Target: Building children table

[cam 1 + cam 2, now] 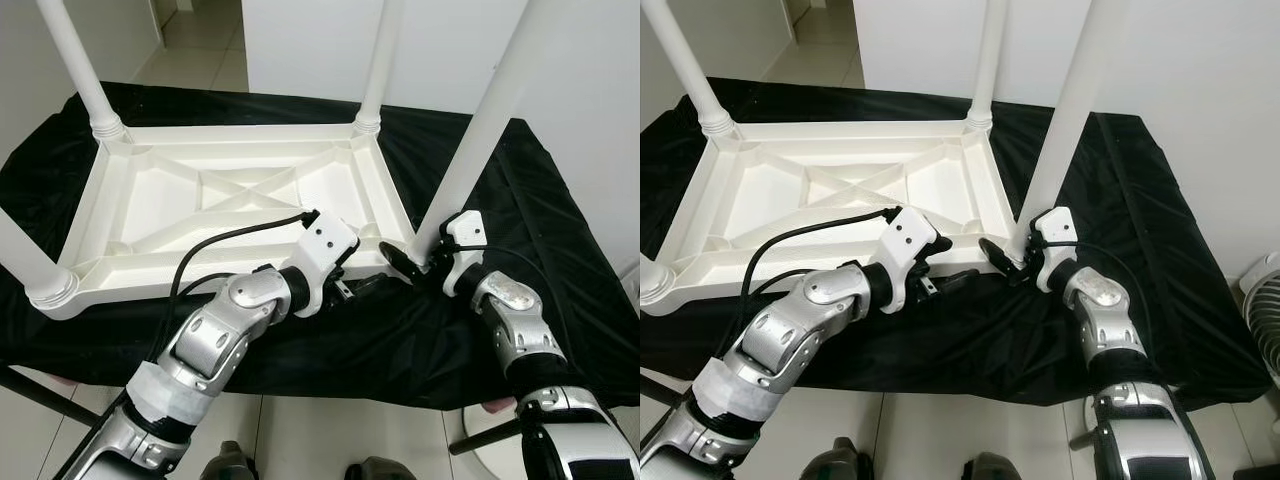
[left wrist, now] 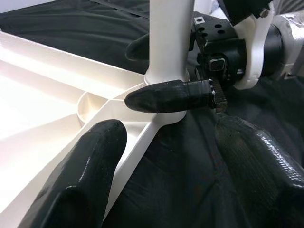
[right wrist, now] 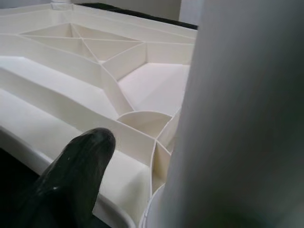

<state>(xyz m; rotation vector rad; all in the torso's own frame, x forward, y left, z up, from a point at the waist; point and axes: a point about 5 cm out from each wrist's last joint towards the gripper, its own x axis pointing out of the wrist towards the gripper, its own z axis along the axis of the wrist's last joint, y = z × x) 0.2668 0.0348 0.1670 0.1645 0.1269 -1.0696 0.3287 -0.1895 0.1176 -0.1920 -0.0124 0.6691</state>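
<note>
The leg [image 1: 478, 130] is clasped at its base by the right gripper [image 1: 418, 262], steadying it in the upturned tabletop [image 1: 160, 200]; the left gripper [image 1: 352, 288], spread empty, is held just beside.

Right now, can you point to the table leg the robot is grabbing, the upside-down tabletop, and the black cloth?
table leg [image 1: 478, 140], left eye view, mid-shaft.
upside-down tabletop [image 1: 235, 190], left eye view, crossed ribs.
black cloth [image 1: 560, 250], left eye view, right side.

We count one upturned white tabletop [image 1: 240, 200], four white legs [image 1: 480, 130] standing in its corners, one black cloth [image 1: 560, 260], and two claws [image 1: 410, 268].
</note>
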